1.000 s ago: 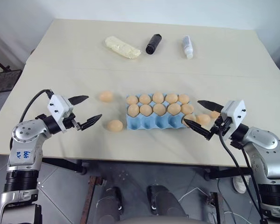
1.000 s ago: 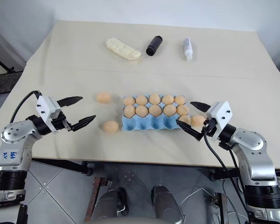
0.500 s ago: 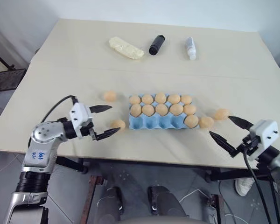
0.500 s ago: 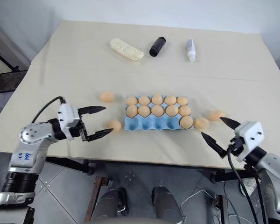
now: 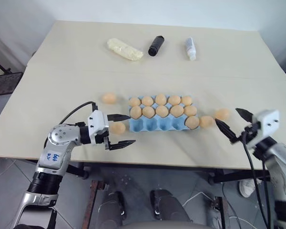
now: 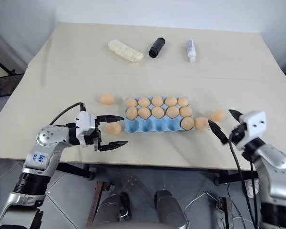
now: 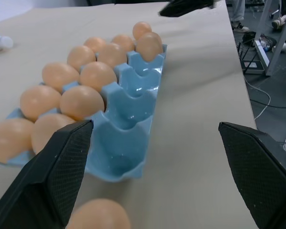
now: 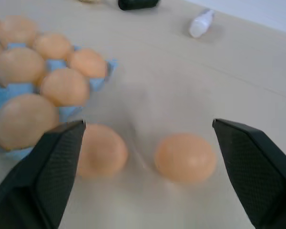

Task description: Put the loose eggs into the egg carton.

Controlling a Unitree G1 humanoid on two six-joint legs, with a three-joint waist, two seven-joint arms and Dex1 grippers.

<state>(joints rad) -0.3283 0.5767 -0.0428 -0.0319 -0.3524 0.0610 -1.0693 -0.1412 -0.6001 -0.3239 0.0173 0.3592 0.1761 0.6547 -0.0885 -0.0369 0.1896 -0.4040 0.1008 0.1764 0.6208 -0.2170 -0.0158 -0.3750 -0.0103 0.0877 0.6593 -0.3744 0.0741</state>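
Observation:
The light-blue egg carton [image 5: 155,125] lies mid-table; eggs fill its back and middle rows, and one egg [image 5: 192,122] sits in the front right cup. Two loose eggs lie left of it: one [image 5: 108,98] further back, one [image 5: 117,127] by the carton's front left corner. My left gripper [image 5: 132,129] is open, its fingers either side of that near egg [image 7: 99,214]. Two more loose eggs [image 5: 206,121] [image 5: 222,114] lie right of the carton. My right gripper [image 5: 226,115] is open just right of them, pointing at the outer egg [image 8: 185,156].
At the back of the table lie a pale-yellow lumpy oblong [image 5: 125,49], a black cylinder [image 5: 156,45] and a small white bottle [image 5: 190,48]. The table's front edge [image 5: 171,164] runs just below both grippers.
My left gripper has swung right towards the carton and now straddles the near left egg. My right gripper has drawn right, from the carton's right end to beyond the two right eggs.

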